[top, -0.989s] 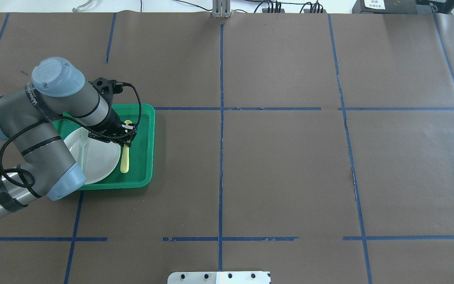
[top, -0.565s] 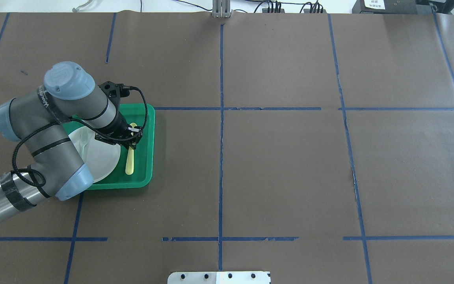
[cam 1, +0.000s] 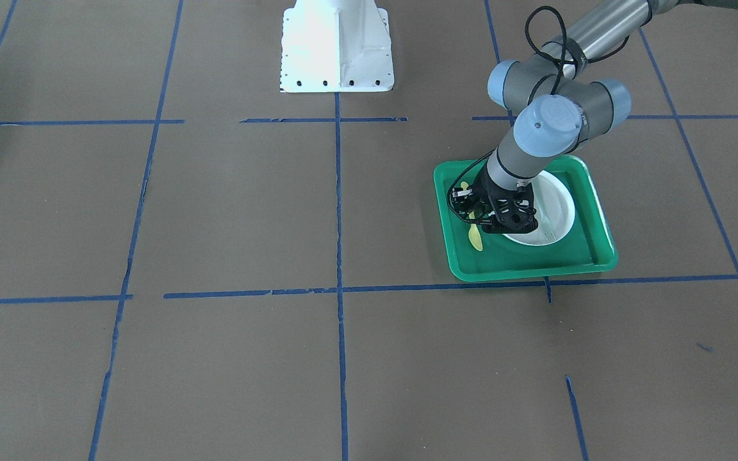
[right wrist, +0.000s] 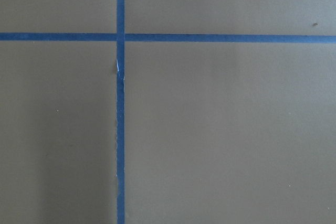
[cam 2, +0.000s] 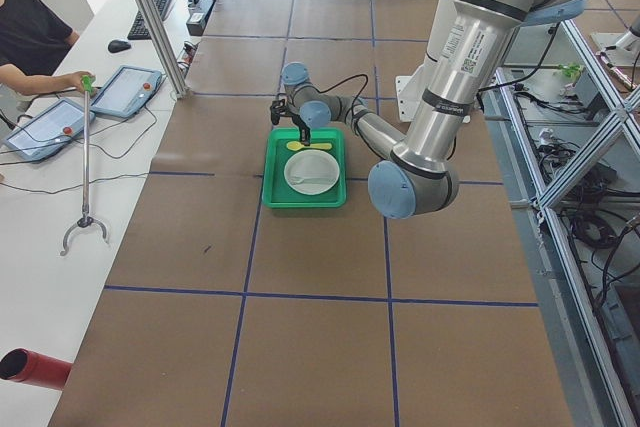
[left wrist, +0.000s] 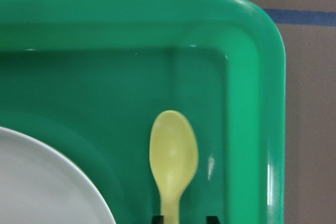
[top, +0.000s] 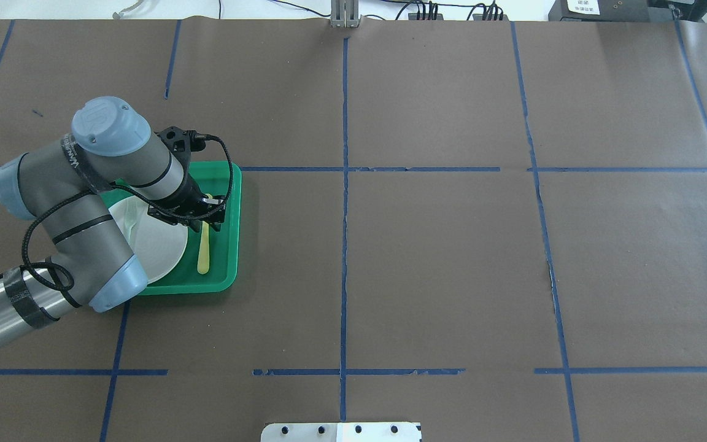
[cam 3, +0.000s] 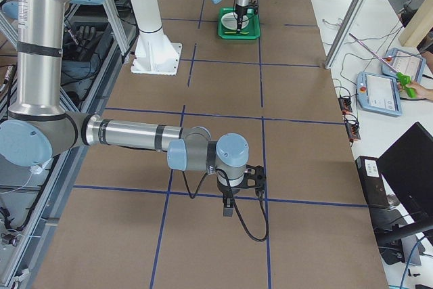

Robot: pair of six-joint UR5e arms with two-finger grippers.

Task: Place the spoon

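The yellow spoon (top: pixel 204 248) lies flat in the green tray (top: pixel 231 233), in the strip to the right of the white plate (top: pixel 157 245). Its bowl points away from the robot. My left gripper (top: pixel 207 218) hangs low over the spoon's handle. In the left wrist view the spoon (left wrist: pixel 174 150) shows with its handle running between two fingertips (left wrist: pixel 211 219) that stand wider than the handle, so the gripper is open. The front view shows the spoon (cam 1: pixel 475 239) under the left gripper (cam 1: pixel 472 216). My right gripper (cam 3: pixel 228 209) shows only in the exterior right view; I cannot tell its state.
A pale translucent fork (top: pixel 132 226) rests on the plate, partly under my left arm. The tray's raised rim (left wrist: pixel 254 77) runs close beside the spoon. The right arm hovers over bare brown table with blue tape lines (right wrist: pixel 120 129). The white robot base (cam 1: pixel 337 45) stands mid-table.
My left arm and gripper shifted a little to the right over the tray, and the spoon moved right with them, away from the plate's edge.
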